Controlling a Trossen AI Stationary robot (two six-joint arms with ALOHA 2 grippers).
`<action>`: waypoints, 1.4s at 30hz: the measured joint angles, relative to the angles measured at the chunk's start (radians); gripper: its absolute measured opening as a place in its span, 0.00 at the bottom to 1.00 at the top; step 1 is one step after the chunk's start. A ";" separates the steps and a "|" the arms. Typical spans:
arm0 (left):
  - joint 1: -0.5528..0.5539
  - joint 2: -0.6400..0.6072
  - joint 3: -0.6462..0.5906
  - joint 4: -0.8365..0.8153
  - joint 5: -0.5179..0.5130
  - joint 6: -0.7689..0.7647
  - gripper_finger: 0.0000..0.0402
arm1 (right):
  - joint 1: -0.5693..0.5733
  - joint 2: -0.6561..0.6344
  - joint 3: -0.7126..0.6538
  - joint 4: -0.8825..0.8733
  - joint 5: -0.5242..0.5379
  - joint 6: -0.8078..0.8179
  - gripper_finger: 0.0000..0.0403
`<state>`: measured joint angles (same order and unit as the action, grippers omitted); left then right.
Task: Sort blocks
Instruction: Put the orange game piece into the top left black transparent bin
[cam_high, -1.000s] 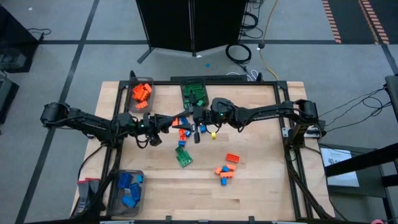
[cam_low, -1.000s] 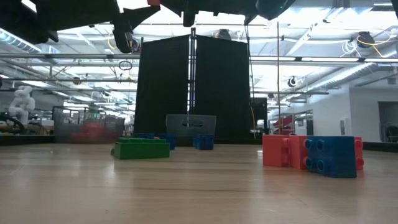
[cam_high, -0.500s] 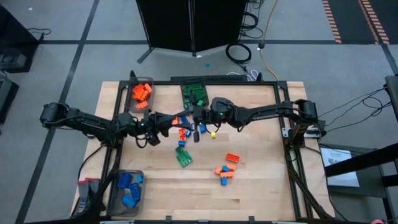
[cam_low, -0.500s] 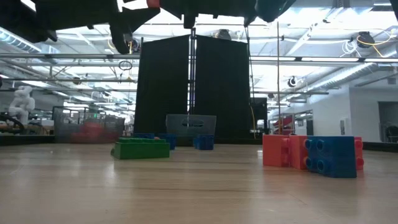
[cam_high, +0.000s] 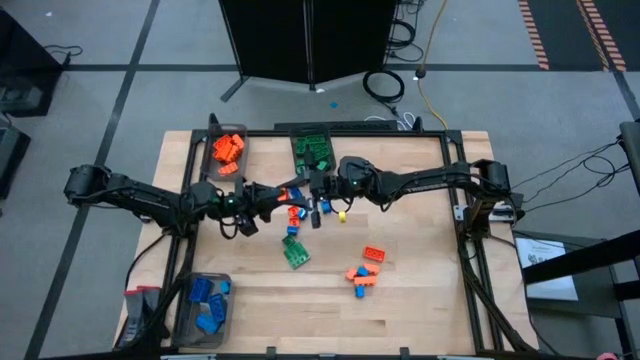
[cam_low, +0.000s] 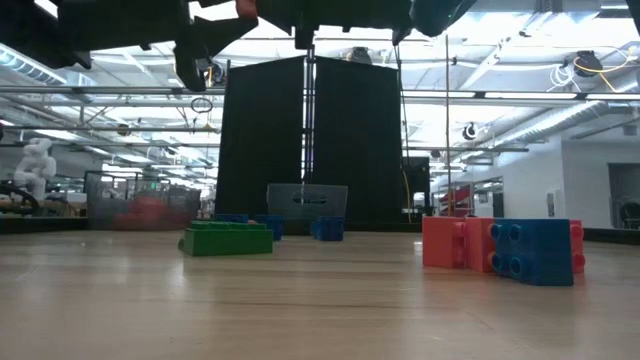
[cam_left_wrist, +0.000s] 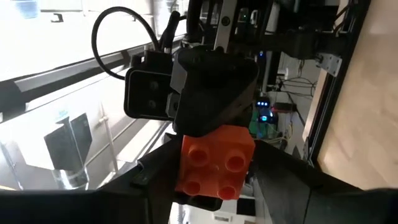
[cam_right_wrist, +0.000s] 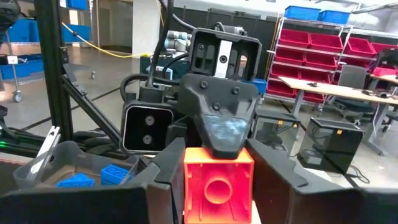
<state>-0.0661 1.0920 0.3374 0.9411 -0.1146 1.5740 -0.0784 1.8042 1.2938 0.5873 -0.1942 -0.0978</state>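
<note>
Over the last second little is altered on the table (cam_high: 430, 310). Only the left arm is seen to have crept slightly towards the right arm, above the table's middle. In the low view its dark outline has shifted at the upper left, with a speck of orange carried along.

The two arms are now met nose to nose. The left end effector (cam_left_wrist: 214, 186) is part open around an orange block (cam_left_wrist: 216, 158), and the right end effector (cam_right_wrist: 214, 193) appears to be pinching the same block from the opposite side. The block is held in the air between them, clear of the table. Which of the two bears the weight cannot be told.

A hand-over is judged to be in progress — probably from right to left, since the orange bin (cam_high: 226, 150) lies at the far left corner, within the left arm's reach. One end effector has to be released before the other is withdrawn. If both are pulled at once, the block may be twisted loose and dropped.

Much sorting is left. Loose blocks (cam_high: 365, 270) are scattered mid-table, while a green bin (cam_high: 312, 150) and a blue bin (cam_high: 203, 308) are partly filled.
</note>
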 joint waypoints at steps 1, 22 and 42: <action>-0.001 0.000 0.000 -0.001 0.005 -0.001 0.50 | 0.000 0.000 0.000 0.000 0.000 0.000 0.30; -0.002 0.003 0.029 -0.040 -0.077 -0.098 0.42 | -0.010 0.044 0.005 0.029 0.016 0.016 0.30; 0.003 0.004 0.026 -0.052 -0.307 0.025 0.40 | -0.005 -0.033 0.005 -0.097 -0.010 0.067 0.60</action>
<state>-0.0635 1.0962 0.3630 0.8887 -0.4215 1.5991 -0.0832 1.7711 1.2987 0.4901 -0.2044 -0.0306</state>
